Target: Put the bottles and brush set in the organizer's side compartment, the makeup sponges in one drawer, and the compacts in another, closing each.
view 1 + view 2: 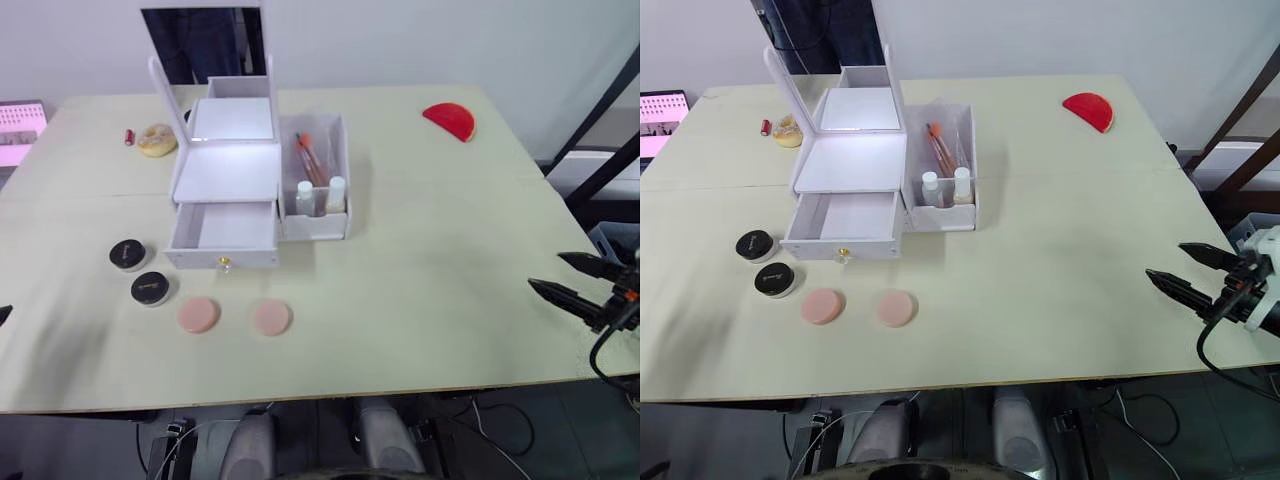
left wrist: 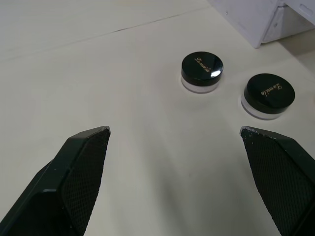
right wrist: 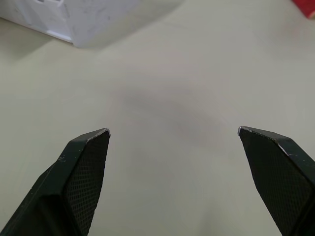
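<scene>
Centrally on the table (image 1: 450, 300) stands the white organizer (image 1: 235, 170), its mirrored lid (image 1: 205, 45) raised and its lower drawer (image 1: 225, 232) pulled out toward the near edge, showing nothing inside. The clear side compartment (image 1: 318, 180), on the organizer's right, holds two white bottles (image 1: 320, 197) at its front and the brush set (image 1: 308, 155) behind them. Just in front of the drawer lie two round pink makeup sponges (image 1: 235, 316) side by side, apart from each other. To their left sit two black-lidded compacts (image 1: 138, 271) with gold lettering, near the drawer's left corner and close together without touching. The left gripper (image 2: 174, 132) hangs over bare tabletop near the compacts, fingers spread wide and holding nothing. The right gripper (image 1: 580, 280) sits at the table's right edge, also spread wide and empty, with a broad stretch of bare table between it and the organizer. Farther back, a red half-round item (image 1: 450, 120) lies near the far right corner, and a tan ring-shaped item (image 1: 157, 139) rests left of the organizer.
</scene>
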Robot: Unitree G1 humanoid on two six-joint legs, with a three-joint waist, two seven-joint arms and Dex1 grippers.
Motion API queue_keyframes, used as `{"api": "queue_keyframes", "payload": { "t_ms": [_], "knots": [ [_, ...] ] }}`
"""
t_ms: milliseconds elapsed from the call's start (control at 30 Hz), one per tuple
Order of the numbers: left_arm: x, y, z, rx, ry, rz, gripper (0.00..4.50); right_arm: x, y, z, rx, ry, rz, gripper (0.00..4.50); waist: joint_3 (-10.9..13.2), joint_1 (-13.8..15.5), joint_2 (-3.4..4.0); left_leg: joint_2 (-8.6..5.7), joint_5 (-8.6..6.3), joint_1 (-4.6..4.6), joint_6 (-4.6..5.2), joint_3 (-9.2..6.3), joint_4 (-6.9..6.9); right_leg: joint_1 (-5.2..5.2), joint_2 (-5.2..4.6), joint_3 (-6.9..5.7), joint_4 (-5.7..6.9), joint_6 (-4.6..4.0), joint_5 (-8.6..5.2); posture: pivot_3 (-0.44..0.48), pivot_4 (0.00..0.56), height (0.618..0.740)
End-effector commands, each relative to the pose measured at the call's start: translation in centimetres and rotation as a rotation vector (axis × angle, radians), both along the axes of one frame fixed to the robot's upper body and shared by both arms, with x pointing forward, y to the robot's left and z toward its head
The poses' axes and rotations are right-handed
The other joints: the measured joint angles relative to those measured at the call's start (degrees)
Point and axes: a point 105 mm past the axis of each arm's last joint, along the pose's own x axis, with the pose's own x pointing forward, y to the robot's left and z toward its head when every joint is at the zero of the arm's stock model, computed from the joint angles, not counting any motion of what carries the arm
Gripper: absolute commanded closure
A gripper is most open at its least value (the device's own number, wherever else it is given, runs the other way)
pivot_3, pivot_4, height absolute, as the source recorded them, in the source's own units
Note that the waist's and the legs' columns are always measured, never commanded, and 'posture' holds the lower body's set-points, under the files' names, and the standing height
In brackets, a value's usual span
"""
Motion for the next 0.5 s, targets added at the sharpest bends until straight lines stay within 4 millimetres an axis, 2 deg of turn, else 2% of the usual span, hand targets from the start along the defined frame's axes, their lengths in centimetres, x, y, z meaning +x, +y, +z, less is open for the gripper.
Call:
{"api": "queue_keyframes", "payload": {
  "t_ms": [33,67,167,300,400,500],
  "knots": [
    [0.4,-2.7,-0.2,-0.007,0.001,-0.102,0.05,0.6,3.2,1.9,0.018,-0.056,0.101,0.00,0.00,0.02,0.01,0.00,0.00,0.00,0.00,0.00,-0.02,0.00,0.00,0.00,0.01,-0.01,0.01,0.000,0.150,0.739],
    [0.5,-3.7,-0.6,-0.019,0.007,-0.131,0.05,0.8,4.2,2.2,0.019,-0.060,0.132,0.00,0.00,0.07,0.01,0.00,0.00,0.00,0.00,0.00,-0.05,0.00,0.00,0.00,0.04,-0.02,0.01,0.000,0.150,0.739],
    [0.4,-9.4,-2.5,-0.076,0.045,-0.278,0.05,1.5,8.2,3.6,0.050,-0.093,0.254,0.00,0.00,0.24,0.00,0.00,0.00,-0.01,0.00,0.00,-0.05,-0.01,0.01,0.02,0.07,-0.11,0.08,0.000,0.150,0.739],
    [0.4,-17.4,-3.7,-0.148,0.030,-0.396,0.05,1.7,13.1,5.2,0.071,-0.105,0.431,0.00,0.00,0.89,-0.13,0.00,0.00,-0.04,0.00,-0.04,0.05,0.00,0.03,0.04,0.06,-0.16,0.11,0.000,0.150,0.739],
    [0.3,-21.5,-4.2,-0.180,0.006,-0.428,0.05,1.6,15.7,6.1,0.079,-0.109,0.538,0.00,0.01,1.74,-0.16,-0.02,0.00,-0.05,0.00,-0.12,0.13,0.08,0.06,0.03,0.06,-0.13,0.10,0.000,0.150,0.739],
    [1.1,-24.8,-4.9,-0.178,-0.036,-0.411,0.05,1.5,18.2,6.8,0.082,-0.114,0.632,0.00,0.00,2.21,-0.13,-0.03,0.01,-0.03,0.01,-0.13,0.17,0.09,0.07,0.03,0.08,-0.13,0.10,0.000,0.150,0.739]
  ]
}}
